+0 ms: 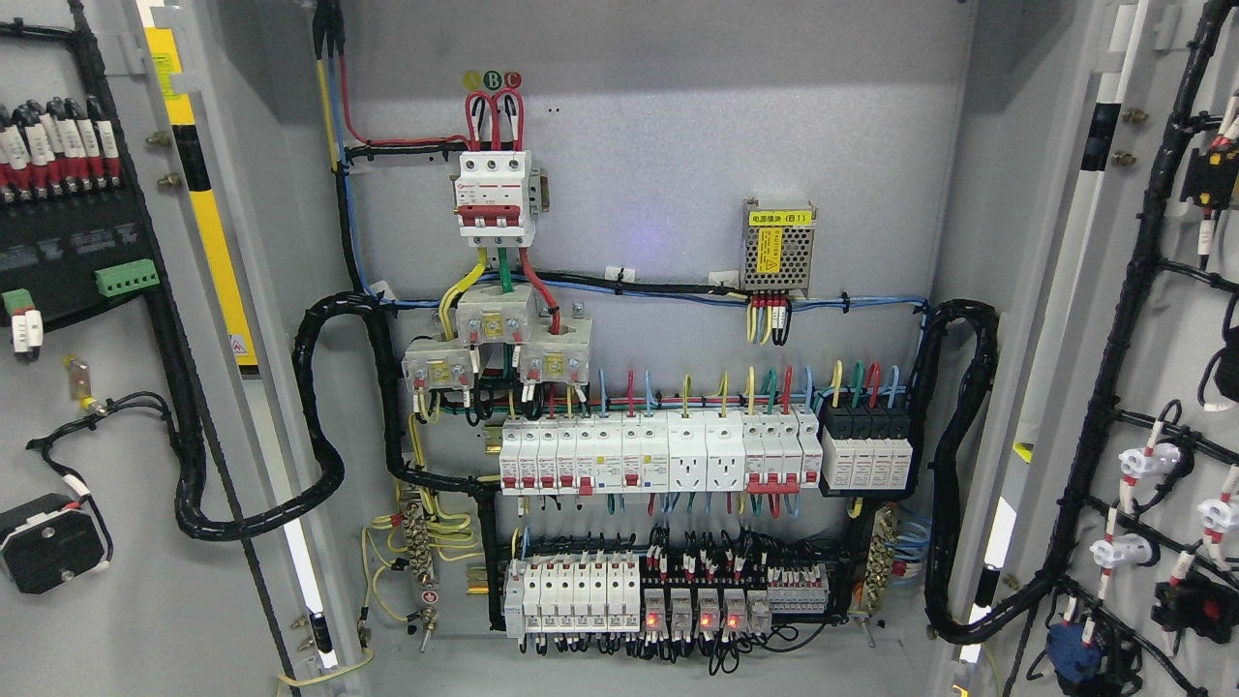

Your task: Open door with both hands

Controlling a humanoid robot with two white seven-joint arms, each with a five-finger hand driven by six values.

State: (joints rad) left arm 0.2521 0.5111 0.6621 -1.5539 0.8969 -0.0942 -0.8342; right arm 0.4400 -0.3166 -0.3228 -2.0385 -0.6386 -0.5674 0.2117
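Both grey doors, the left door [126, 581] and the right door [1162, 339], stand swung wide at the frame's edges, wiring on their inner faces. The cabinet [658, 145] between them holds rows of breakers [658, 455] and relays [697, 610]. No hand shows, so the fingers' state cannot be told.

Head camera, facing straight into the open cabinet [658, 126].
One view only, set close and about level with the breaker rows [658, 455]; the back panel fills the middle, the left door [87, 407] and right door [1142, 387] run off both edges.
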